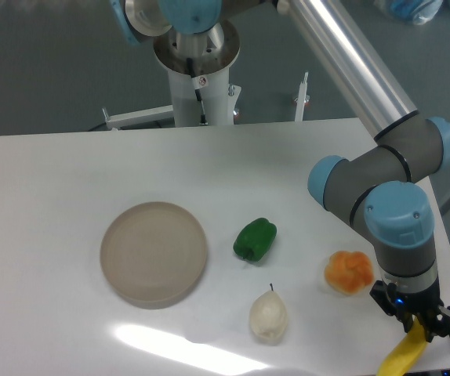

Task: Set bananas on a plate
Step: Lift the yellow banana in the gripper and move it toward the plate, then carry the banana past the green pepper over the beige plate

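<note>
My gripper [415, 319] was closed on the banana [402, 356] at the table's [52, 235] near right corner. An orange fruit [348, 272] sat just beside it; the pear [268, 316], green pepper [255, 239] and plate [154, 253] lay farther left.

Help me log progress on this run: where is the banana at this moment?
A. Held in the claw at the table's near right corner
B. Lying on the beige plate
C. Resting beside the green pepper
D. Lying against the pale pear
A: the claw is closed on the banana at the near right corner, well away from the plate, which has nothing on it.
</note>
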Controlling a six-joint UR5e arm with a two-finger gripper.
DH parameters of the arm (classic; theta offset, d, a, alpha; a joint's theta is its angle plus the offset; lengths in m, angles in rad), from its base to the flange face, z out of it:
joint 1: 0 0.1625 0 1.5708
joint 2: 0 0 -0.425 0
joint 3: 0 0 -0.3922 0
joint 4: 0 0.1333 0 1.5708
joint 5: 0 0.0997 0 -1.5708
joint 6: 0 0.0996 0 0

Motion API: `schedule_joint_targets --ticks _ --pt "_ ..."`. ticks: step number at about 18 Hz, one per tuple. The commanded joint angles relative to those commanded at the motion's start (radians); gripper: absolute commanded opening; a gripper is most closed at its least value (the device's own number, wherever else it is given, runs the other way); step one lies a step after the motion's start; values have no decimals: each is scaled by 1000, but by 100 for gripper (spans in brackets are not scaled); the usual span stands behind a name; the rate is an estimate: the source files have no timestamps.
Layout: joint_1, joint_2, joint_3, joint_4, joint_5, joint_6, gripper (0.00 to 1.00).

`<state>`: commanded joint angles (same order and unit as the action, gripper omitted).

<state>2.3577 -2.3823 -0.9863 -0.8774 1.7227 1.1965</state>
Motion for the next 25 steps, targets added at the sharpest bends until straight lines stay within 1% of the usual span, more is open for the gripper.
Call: schedule_joint_targets --ticks 3,6,8,9,10,11,12,14,15,18,20,23,25 --pt "0 5 0 -2 -3 2 27" --pt "-2 11 -14 -2 -3 -2 27" --pt "-6 28 -20 -9 0 -5 27" --pt "-8 41 -35 -12 0 -3 27" --pt "-12 70 -69 -15 -5 -12 27" --pt "-21 93 -95 -38 -12 -17 27" --pt "-34 141 -136 -102 -15 -18 27" --pt "-47 210 -201 -158 -17 -49 27" --pt "-55 257 -251 -175 -29 -75 27" --pt "-81 345 -340 -218 -86 -136 27" --pt "-104 394 -392 -229 -119 -237 27" --pt "-141 440 -446 -229 -204 -440 27" --pt "-178 468 -491 -232 -209 -535 27"
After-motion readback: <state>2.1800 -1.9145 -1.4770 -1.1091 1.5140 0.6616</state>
